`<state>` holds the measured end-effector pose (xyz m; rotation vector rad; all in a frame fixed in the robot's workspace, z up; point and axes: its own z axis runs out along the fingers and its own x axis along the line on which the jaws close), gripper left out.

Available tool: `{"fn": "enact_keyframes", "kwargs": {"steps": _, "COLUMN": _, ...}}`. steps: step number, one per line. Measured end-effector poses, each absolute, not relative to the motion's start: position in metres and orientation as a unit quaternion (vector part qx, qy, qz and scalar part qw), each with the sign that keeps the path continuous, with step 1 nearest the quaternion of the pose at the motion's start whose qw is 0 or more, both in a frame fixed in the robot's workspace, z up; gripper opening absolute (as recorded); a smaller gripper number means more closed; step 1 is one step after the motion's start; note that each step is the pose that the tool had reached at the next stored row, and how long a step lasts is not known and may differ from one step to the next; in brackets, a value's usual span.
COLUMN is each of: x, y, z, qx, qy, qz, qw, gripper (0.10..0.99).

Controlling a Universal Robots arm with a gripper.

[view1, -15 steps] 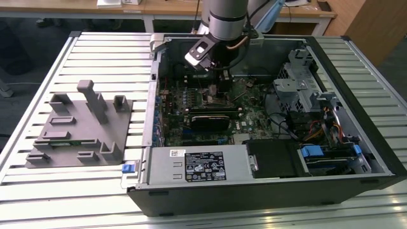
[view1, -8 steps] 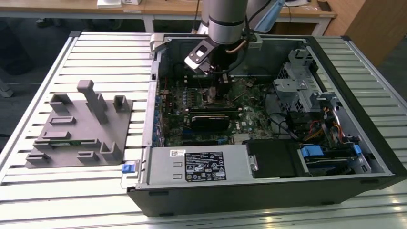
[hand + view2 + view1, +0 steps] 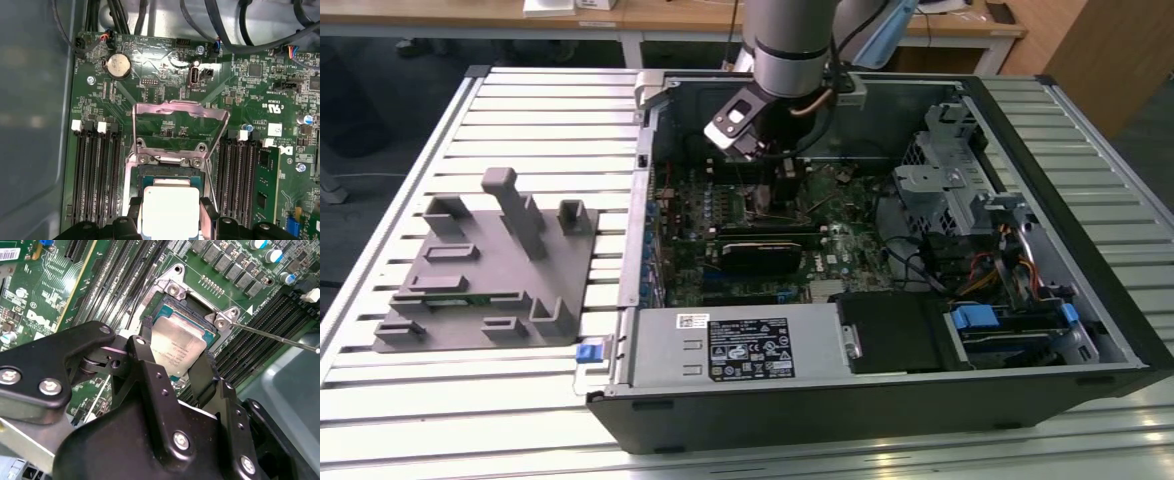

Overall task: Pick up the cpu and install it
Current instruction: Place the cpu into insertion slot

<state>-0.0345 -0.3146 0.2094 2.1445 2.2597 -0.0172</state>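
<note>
A: Where is the chip to be found?

B: In both wrist views it is seen held level over the open socket, just inside the dark frame. Whether it is fully seated cannot be told. The claw is closed down to the chip's width, with a finger pressed against each of two opposite edges.

A: What could be spoiled from here?

B: If the chip were let down tilted or turned the wrong way, the fine contacts in the socket could be bent, it is judged. A corner could also be caught on the frame. The hinged metal plate is stood up just beside the socket, and the thin lever rod is swung out to one side, so either could be knocked by the fingers. Memory slots are laid close on both sides, so little room is left for the claw.

A: And the surroundings?

B: The green board is laid flat in an open computer case, which is set on a slatted metal table. A grey holder block is placed on the table at the exterior view's left, apart from the case. Loose cables are bundled inside the case at the exterior view's right. Wooden desks are seen behind the table.
</note>
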Motion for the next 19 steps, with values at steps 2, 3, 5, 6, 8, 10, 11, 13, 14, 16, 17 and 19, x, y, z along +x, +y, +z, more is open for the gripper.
{"fn": "enact_keyframes", "kwargs": {"steps": 2, "x": -0.035, "y": -0.315, "z": 0.208, "qx": 0.689, "qy": 0.724, "qz": -0.006, "qw": 0.013, "gripper": 0.541}}
{"fn": "enact_keyframes", "kwargs": {"steps": 3, "x": -0.035, "y": -0.315, "z": 0.207, "qx": 0.689, "qy": 0.724, "qz": -0.006, "qw": 0.013, "gripper": 0.541}}
{"fn": "enact_keyframes", "kwargs": {"steps": 5, "x": -0.035, "y": -0.315, "z": 0.206, "qx": 0.69, "qy": 0.724, "qz": -0.006, "qw": 0.013, "gripper": 0.541}}
{"fn": "enact_keyframes", "kwargs": {"steps": 6, "x": -0.034, "y": -0.315, "z": 0.205, "qx": 0.69, "qy": 0.724, "qz": -0.006, "qw": 0.013, "gripper": 0.541}}
{"fn": "enact_keyframes", "kwargs": {"steps": 8, "x": -0.034, "y": -0.315, "z": 0.203, "qx": 0.69, "qy": 0.724, "qz": -0.006, "qw": 0.013, "gripper": 0.541}}
{"fn": "enact_keyframes", "kwargs": {"steps": 10, "x": -0.034, "y": -0.314, "z": 0.202, "qx": 0.69, "qy": 0.724, "qz": -0.006, "qw": 0.013, "gripper": 0.541}}
{"fn": "enact_keyframes", "kwargs": {"steps": 11, "x": -0.034, "y": -0.314, "z": 0.201, "qx": 0.69, "qy": 0.724, "qz": -0.006, "qw": 0.013, "gripper": 0.541}}
{"fn": "enact_keyframes", "kwargs": {"steps": 13, "x": -0.034, "y": -0.314, "z": 0.2, "qx": 0.691, "qy": 0.723, "qz": -0.006, "qw": 0.013, "gripper": 0.541}}
{"fn": "enact_keyframes", "kwargs": {"steps": 14, "x": -0.034, "y": -0.314, "z": 0.2, "qx": 0.691, "qy": 0.722, "qz": -0.006, "qw": 0.013, "gripper": 0.541}}
{"fn": "enact_keyframes", "kwargs": {"steps": 16, "x": -0.034, "y": -0.314, "z": 0.199, "qx": 0.692, "qy": 0.722, "qz": -0.006, "qw": 0.013, "gripper": 0.541}}
{"fn": "enact_keyframes", "kwargs": {"steps": 17, "x": -0.034, "y": -0.314, "z": 0.198, "qx": 0.692, "qy": 0.722, "qz": -0.006, "qw": 0.013, "gripper": 0.541}}
{"fn": "enact_keyframes", "kwargs": {"steps": 19, "x": -0.034, "y": -0.314, "z": 0.198, "qx": 0.693, "qy": 0.721, "qz": -0.006, "qw": 0.013, "gripper": 0.541}}
